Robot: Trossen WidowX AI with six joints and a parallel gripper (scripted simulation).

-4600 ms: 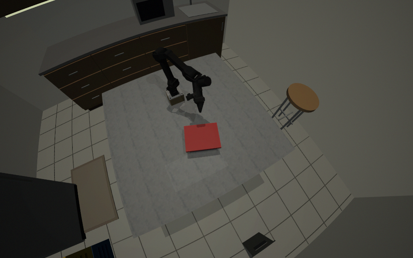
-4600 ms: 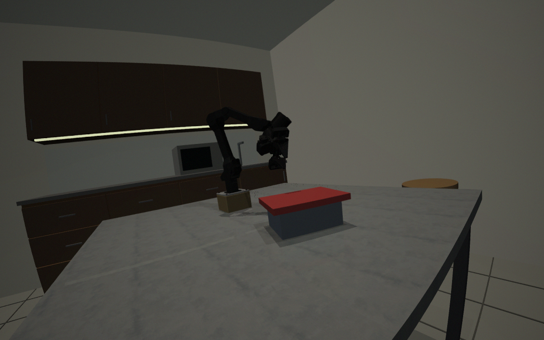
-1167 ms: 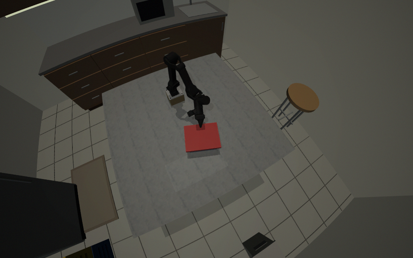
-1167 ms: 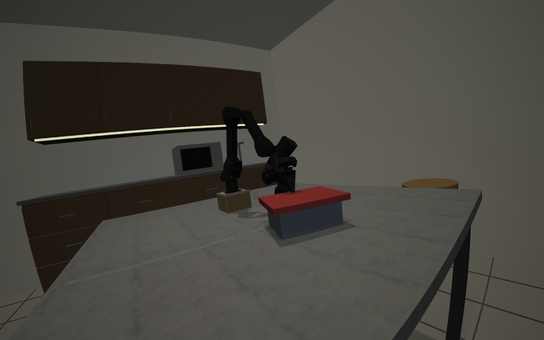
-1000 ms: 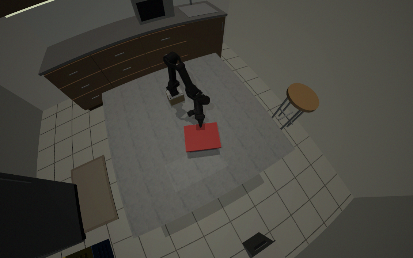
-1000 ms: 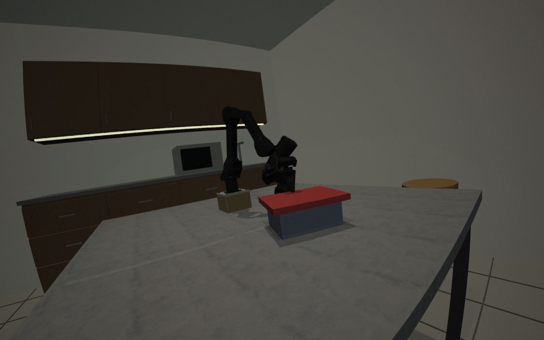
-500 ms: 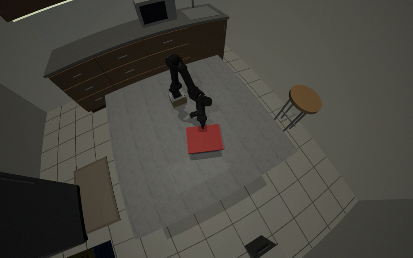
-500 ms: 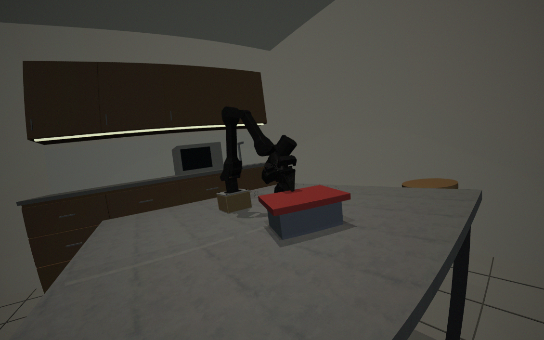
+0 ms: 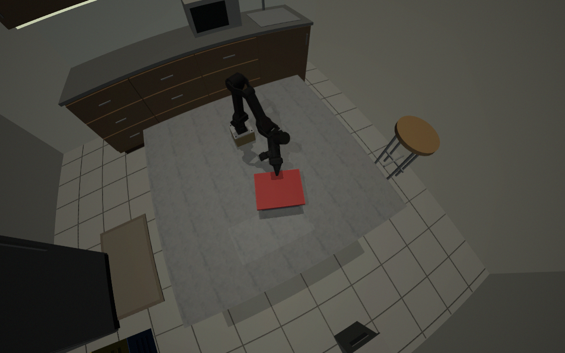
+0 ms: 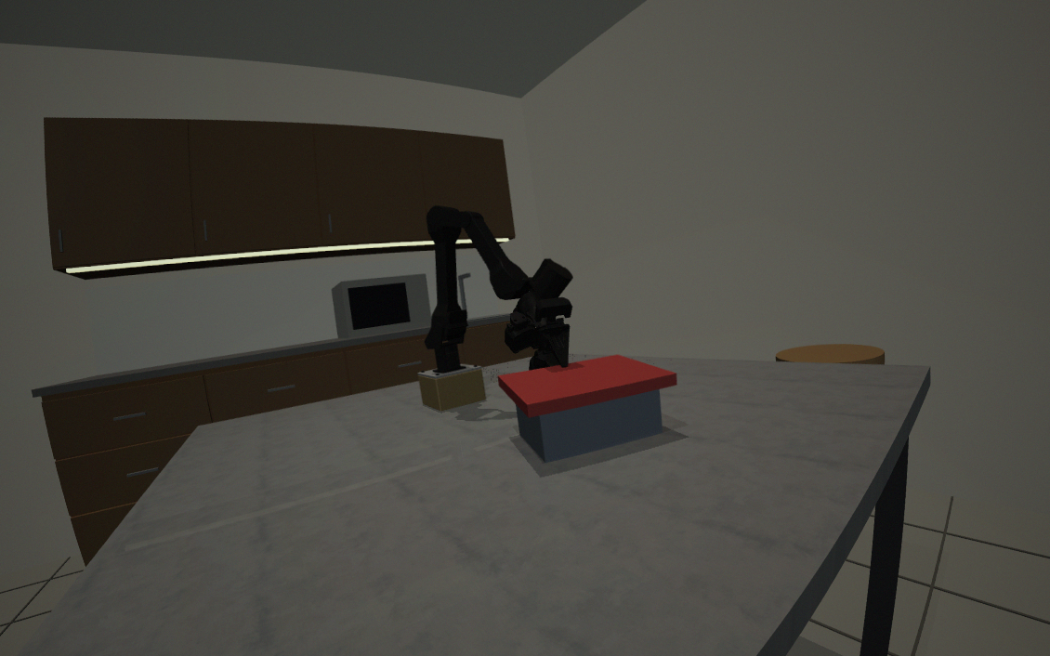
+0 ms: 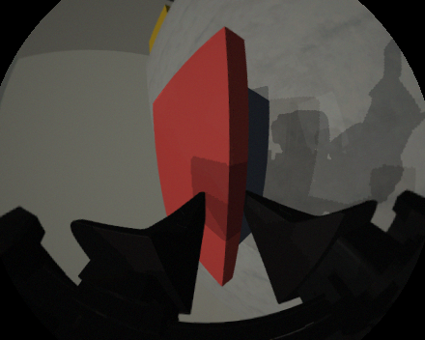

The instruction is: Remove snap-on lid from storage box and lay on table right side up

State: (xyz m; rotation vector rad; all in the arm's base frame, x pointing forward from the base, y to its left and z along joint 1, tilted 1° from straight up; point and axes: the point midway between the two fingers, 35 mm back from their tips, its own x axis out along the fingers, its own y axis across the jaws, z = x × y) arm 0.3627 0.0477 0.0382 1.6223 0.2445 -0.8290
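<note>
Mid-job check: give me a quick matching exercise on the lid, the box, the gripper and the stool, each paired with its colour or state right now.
Things:
1. lid
2. storage box
3. gripper
4. stool

States:
A. blue-grey, resting on the table
B. round brown seat, standing on the floor beside the table
C. red, sitting on top of the box
D. clamped on the lid's edge nearest the arm's base

Pairs: 1-C, 2-A, 3-D, 4-B

Red lid (image 10: 588,377) flat atop blue-grey box (image 10: 590,424), overhanging.
</note>
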